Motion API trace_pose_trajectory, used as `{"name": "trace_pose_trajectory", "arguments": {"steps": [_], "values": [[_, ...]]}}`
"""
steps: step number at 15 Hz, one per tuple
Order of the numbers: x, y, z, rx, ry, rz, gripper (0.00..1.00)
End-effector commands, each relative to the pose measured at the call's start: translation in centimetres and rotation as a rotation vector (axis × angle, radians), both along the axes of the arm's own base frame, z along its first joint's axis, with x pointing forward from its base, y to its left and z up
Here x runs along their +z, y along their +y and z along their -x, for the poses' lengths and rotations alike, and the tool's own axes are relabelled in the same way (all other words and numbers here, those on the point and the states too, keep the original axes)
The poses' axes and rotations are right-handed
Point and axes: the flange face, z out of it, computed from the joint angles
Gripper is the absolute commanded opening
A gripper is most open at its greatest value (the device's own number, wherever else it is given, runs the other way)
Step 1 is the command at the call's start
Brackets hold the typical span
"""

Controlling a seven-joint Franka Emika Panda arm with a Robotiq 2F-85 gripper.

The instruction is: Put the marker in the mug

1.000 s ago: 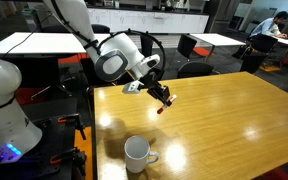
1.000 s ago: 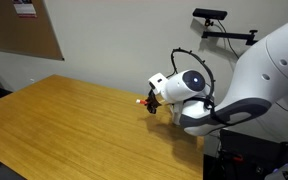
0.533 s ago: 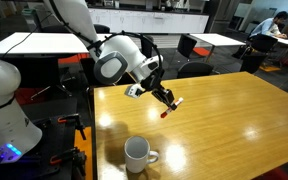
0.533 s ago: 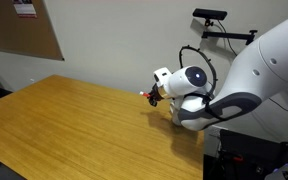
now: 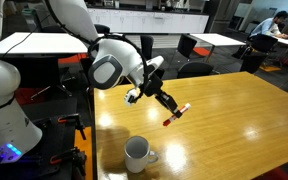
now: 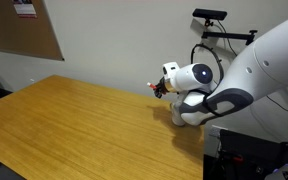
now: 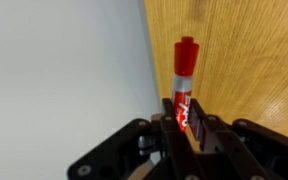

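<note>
Wood in a warm honey tone makes up the table [image 5: 234,120], which fills the lower right of an exterior view and on which nothing but the task's things is seen. Over its upper left edge the white robot arm [image 5: 109,68] is reached in from the left of the frame. The mug [image 5: 137,154] is stood upright at the lower centre, its mouth open and empty and its handle turned to the right; it is only partly shown in the exterior view where the arm [image 6: 244,80] fills the right side. The gripper [image 5: 171,108] is found just above and to the right of the mug, apart from it. In the wrist view the gripper [image 7: 185,125] is seen clamped on the marker [image 7: 184,70], the red barrel pinched between the two dark fingers [image 7: 206,128] and its free end pointed to the top of the frame. In the exterior view the marker [image 5: 181,110] is held aslant and appears to be clear of the tabletop. The carrying step is judged to be in hand: the grasp is made, the drop is not yet done. For the next move the marker would need to be brought over the mug's mouth, turned more nearly upright, lowered inside the rim, and only then let go.
</note>
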Motion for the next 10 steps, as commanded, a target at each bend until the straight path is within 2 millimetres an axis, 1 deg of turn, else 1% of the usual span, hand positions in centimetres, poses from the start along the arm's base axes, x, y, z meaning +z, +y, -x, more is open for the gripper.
{"name": "trace_pose_trajectory", "arguments": {"steps": [1,2,3,6,10], "values": [[0.5,-1.0,2.3,-0.072,-0.086,0.024,0.05],[1.7,-0.6,1.8,-0.096,-0.097,0.023,0.05],[1.8,-0.7,2.3,-0.115,-0.110,0.023,0.05],[3.1,-0.3,3.1,-0.163,-0.173,0.034,0.05],[3.4,0.3,4.6,-0.218,-0.226,0.044,0.05]]}}
